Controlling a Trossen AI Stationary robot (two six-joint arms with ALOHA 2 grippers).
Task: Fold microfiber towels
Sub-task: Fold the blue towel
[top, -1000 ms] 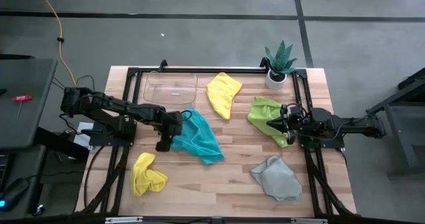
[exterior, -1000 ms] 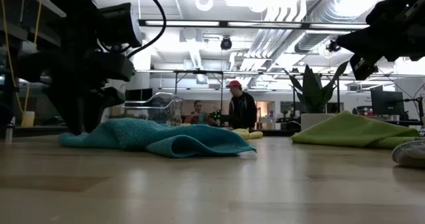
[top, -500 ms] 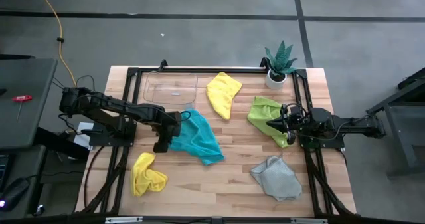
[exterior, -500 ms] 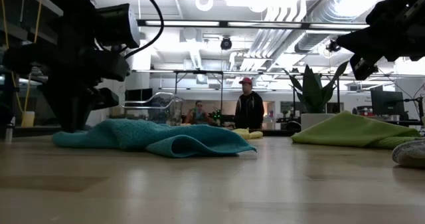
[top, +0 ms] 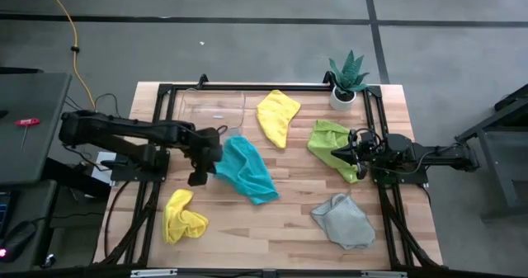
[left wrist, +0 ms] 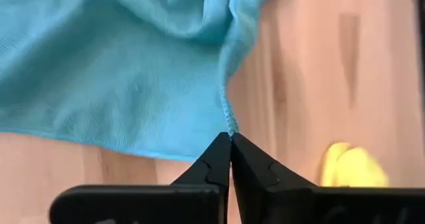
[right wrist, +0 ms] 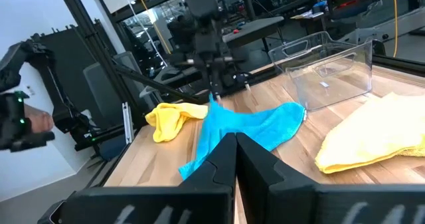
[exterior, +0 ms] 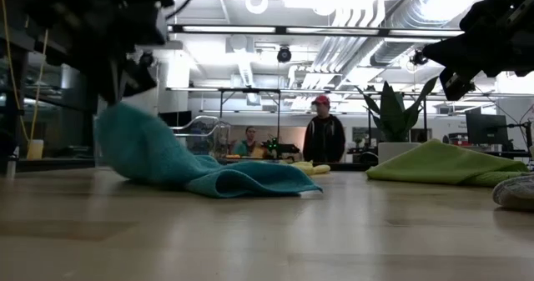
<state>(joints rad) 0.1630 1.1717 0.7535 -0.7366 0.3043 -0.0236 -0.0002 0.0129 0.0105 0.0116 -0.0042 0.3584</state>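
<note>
The left pincer [top: 200, 164] is clamped on a thin corner of the teal towel [top: 246, 169], which is raised at its left end while the rest trails across the middle of the bench [top: 289, 220]. The right pincer [top: 336, 155] hangs with fingers together over the green towel [top: 328, 143] at the right side, holding nothing. Risk: the hold takes only the hem, so drag from the trailing cloth could pull the corner free, or bunch the towel rather than laying it flat.
</note>
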